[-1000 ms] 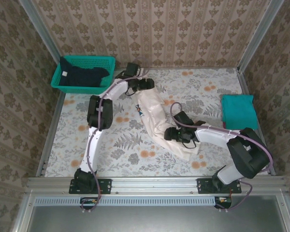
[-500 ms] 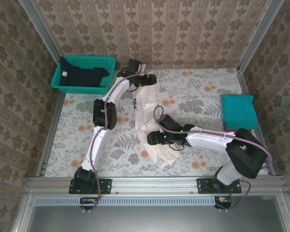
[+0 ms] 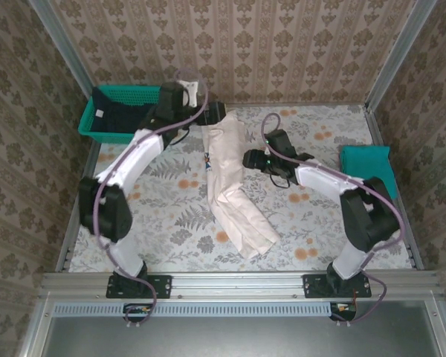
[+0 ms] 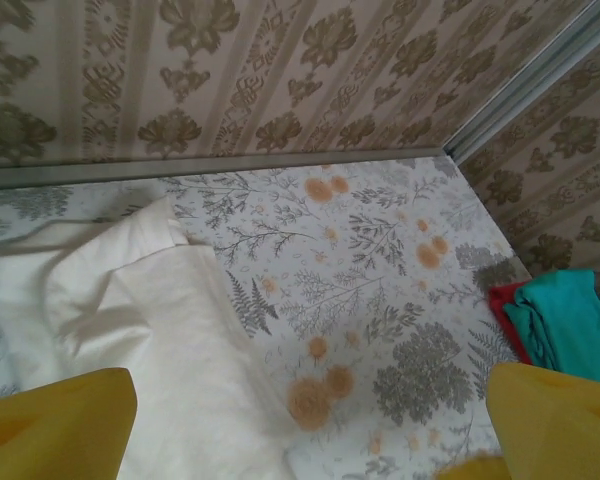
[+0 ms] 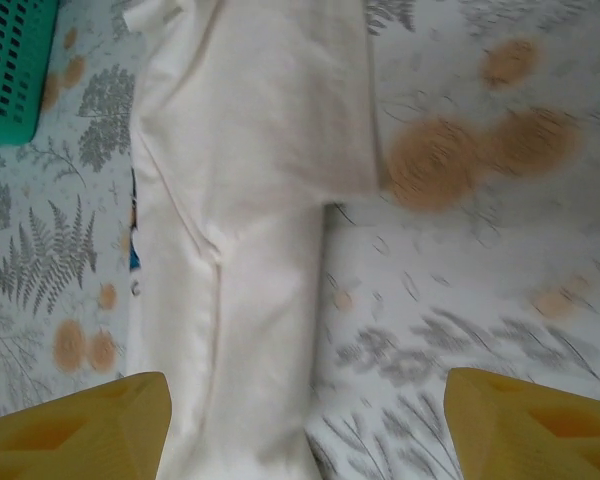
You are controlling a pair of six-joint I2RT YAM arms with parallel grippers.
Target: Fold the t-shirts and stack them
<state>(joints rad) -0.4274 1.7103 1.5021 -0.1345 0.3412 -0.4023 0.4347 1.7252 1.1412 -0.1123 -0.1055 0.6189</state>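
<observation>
The desk (image 3: 312, 141), covered with a floral-print sheet, is enclosed by damask wallpaper walls (image 3: 245, 44). The teal plastic mesh basket (image 3: 108, 135) at far left contains the dark navy t-shirt (image 3: 119, 115). The cream-white t-shirt (image 3: 227, 178) lies as a long strip at centre. The folded teal t-shirt (image 3: 366, 169) lies at right. The left hand (image 4: 310, 420) and the right hand (image 5: 310, 420) are both spread wide, holding nothing.

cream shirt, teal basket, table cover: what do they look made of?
The cream-white t-shirt looks like soft matte cloth, since it creases and folds over itself. The teal mesh basket looks like rigid moulded plastic, going by its regular grid of holes. The floral table cover is a flat printed sheet, cloth or vinyl; I cannot tell which.
</observation>
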